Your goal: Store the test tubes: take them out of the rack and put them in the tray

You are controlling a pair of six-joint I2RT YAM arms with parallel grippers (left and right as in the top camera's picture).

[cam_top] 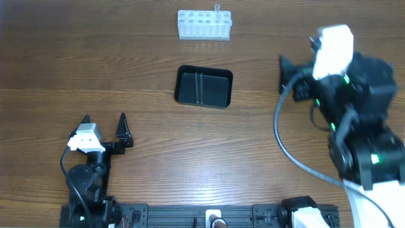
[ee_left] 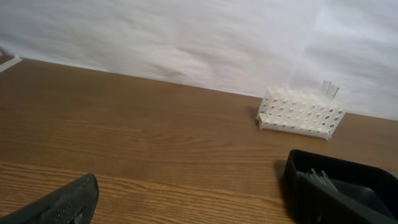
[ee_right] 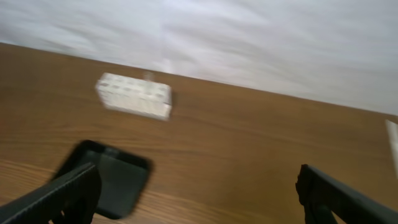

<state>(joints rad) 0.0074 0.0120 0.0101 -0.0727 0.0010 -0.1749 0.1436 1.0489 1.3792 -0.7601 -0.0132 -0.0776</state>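
Judging from how things lie, the job is nearly done. One clear tube (cam_top: 217,8) stands right of the middle in the far row of the white rack (cam_top: 204,25), at the far side of the desk (cam_top: 95,57). Other tubes (cam_top: 199,85) lie flat in the black tray (cam_top: 218,90), just near of the rack. The left hand (cam_top: 104,120) sits low at the near left, spread open and holding nothing. The right hand (ee_right: 198,177) hangs raised to the right of the tray, its fingers (ee_right: 62,193) also wide apart and empty.

The main risk is probably the rack itself. It looks light and the tube sits between its middle and its right end, so a grip that closes off-centre or pulls at a slant could tip or drag the rack rather than free the tube. The tube is thin and see-through, so a hand could easily close beside it. A low reach from the near side could bump the tray, which lies between the hands and the rack. Letting go from too high might make the tube bounce off those already lying there.

From above, the layout and the tray's contents are plain, but the tube is a mere speck. The left wrist view shows it poking up above the rack's top, and how tall the tray's wall is. The right wrist view gives that hand's spread.
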